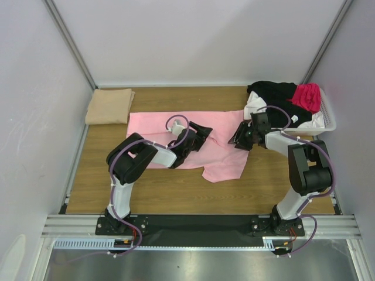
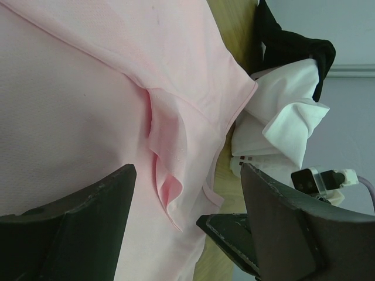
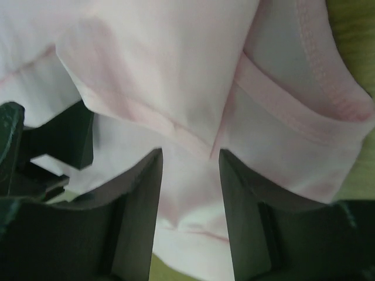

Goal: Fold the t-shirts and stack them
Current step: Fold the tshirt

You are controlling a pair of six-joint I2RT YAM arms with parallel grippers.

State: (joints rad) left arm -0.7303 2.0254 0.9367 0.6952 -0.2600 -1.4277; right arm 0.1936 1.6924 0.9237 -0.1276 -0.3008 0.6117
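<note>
The light pink cotton t-shirt [image 1: 153, 124] lies spread flat on the wooden bench [image 1: 158, 193], and both sets of jaws are down on its right part, facing each other and near one another.

The left jaws stand wide apart. A raised pleat of the pink cloth [image 2: 167, 170] runs up between their dark fingers [image 2: 76, 222], touching neither.

The right jaws are about half closed. Their fingers [image 3: 137, 211] flank a hemmed fold of the same shirt [image 3: 176, 58], and pink cloth fills the gap; I cannot tell whether it is pinched.

Beyond the right jaws stands a white plastic basket [image 1: 328, 124] holding a black shirt [image 1: 272, 91], a magenta shirt [image 1: 307, 96] and a white shirt [image 2: 287, 123] that spills over its rim. Well away from the left jaws, at the bench's far corner, lies a folded tan t-shirt [image 1: 109, 105].
</note>
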